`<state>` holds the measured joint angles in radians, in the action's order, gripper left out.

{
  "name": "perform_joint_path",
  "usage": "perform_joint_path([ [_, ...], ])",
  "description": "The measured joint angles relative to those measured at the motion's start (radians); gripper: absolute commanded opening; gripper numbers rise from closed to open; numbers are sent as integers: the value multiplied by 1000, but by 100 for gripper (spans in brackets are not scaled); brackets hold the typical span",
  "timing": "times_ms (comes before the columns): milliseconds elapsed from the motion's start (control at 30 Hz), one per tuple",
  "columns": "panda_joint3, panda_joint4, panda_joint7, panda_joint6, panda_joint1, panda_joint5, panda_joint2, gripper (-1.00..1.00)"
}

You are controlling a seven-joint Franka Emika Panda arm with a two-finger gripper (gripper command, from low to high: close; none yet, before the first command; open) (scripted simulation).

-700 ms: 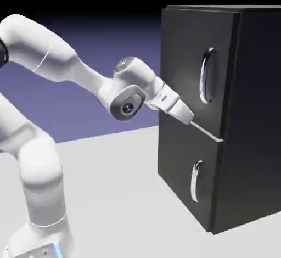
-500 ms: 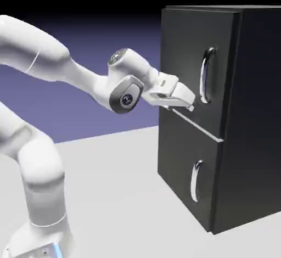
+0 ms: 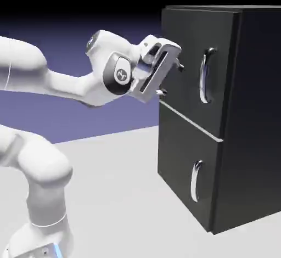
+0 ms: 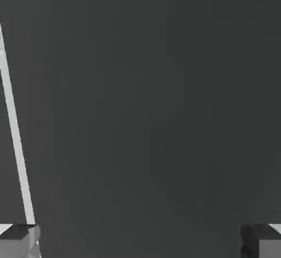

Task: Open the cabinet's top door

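Gripper (image 3: 169,78) spread wide & empty, close to top door (image 3: 189,70) face, left of handle (image 3: 205,76) w/ door shut on cabinet (image 3: 258,114); approx next: shift right, straddle the bar squarely before closing, pull outward.

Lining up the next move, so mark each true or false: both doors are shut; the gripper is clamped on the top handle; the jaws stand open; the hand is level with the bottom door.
1. Both doors are shut: true; the top door and bottom door sit flush on the cabinet.
2. The gripper is clamped on the top handle: false; it is short of it, holding nothing.
3. The jaws stand open: true.
4. The hand is level with the bottom door: false; it faces the top door.
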<state>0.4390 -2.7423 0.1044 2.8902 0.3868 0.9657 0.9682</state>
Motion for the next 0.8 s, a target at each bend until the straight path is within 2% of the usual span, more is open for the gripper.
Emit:
perform_joint_path([
  [800,474,73,914,-159,405,1044,430,0],
])
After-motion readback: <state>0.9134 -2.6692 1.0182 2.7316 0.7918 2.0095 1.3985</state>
